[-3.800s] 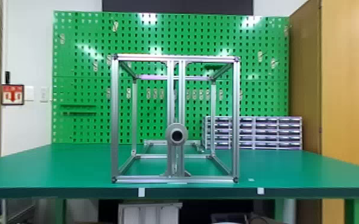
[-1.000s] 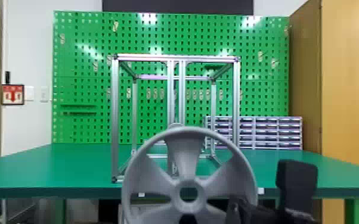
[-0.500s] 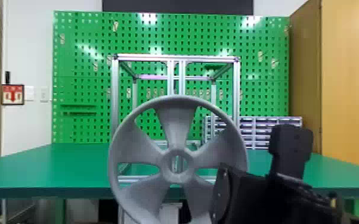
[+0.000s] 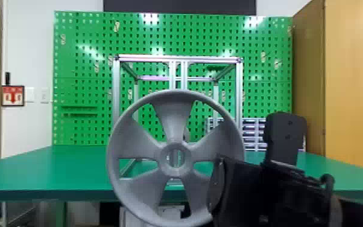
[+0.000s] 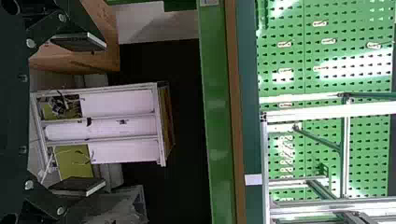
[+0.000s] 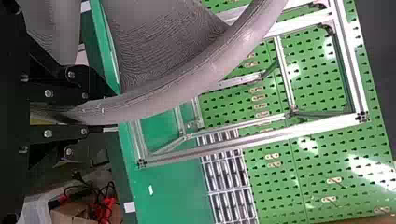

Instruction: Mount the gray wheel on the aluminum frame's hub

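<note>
Green pegboard (image 4: 84, 60) backs the desk (image 4: 54, 169), where the aluminum frame (image 4: 178, 58) stands mid-picture in the head view. The gray wheel (image 4: 176, 172) is upright before it, the right tool (image 6: 88, 110) clamped on its rim at lower right, presumably to leave the centre free for the hub (image 4: 186, 135), which seems partly hidden behind the wheel. The left tool (image 5: 88, 114) is empty, its fingers wide apart.
</note>
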Robot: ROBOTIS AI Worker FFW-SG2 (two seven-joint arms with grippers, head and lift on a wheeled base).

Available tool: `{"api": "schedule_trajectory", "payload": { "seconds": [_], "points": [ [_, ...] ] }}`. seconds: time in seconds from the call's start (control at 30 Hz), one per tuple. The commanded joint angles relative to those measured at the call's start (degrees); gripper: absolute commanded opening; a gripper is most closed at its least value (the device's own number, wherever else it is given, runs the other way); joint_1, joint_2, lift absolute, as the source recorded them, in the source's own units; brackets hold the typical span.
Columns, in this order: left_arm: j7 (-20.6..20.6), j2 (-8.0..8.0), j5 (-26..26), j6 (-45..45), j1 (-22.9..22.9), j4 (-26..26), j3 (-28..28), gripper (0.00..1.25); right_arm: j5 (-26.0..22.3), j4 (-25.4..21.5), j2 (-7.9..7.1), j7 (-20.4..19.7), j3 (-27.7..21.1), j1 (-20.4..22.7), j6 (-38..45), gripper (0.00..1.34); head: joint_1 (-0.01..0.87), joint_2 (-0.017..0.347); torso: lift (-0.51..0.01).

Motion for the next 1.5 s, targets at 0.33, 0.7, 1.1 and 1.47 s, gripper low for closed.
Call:
{"api": "schedule_trajectory", "payload": {
  "seconds": [0.33,0.7,1.1,1.47],
  "points": [
    [0.29,0.46,-0.2,0.64,-0.3,0.0,-0.98,1.0,-2.58,2.49,0.05,0.03,-1.16,-2.28,1.19,0.19,-0.005,0.006,-0.499],
    [0.46,0.63,-0.29,0.82,-0.3,0.0,-1.16,1.0,-3.64,3.8,0.05,-0.06,-2.3,-3.77,1.19,0.19,-0.005,0.006,-0.499],
    [0.73,0.72,-0.29,0.99,-0.39,0.0,-1.69,1.0,-3.99,3.89,0.05,0.03,-2.3,-4.12,1.1,0.19,-0.005,0.006,-0.499],
    [1.17,0.72,-0.55,1.52,-0.57,-0.09,-2.21,1.0,-3.55,3.89,0.05,-0.06,-2.56,-3.77,0.84,0.19,-0.005,0.006,-0.499]
  ]
}}
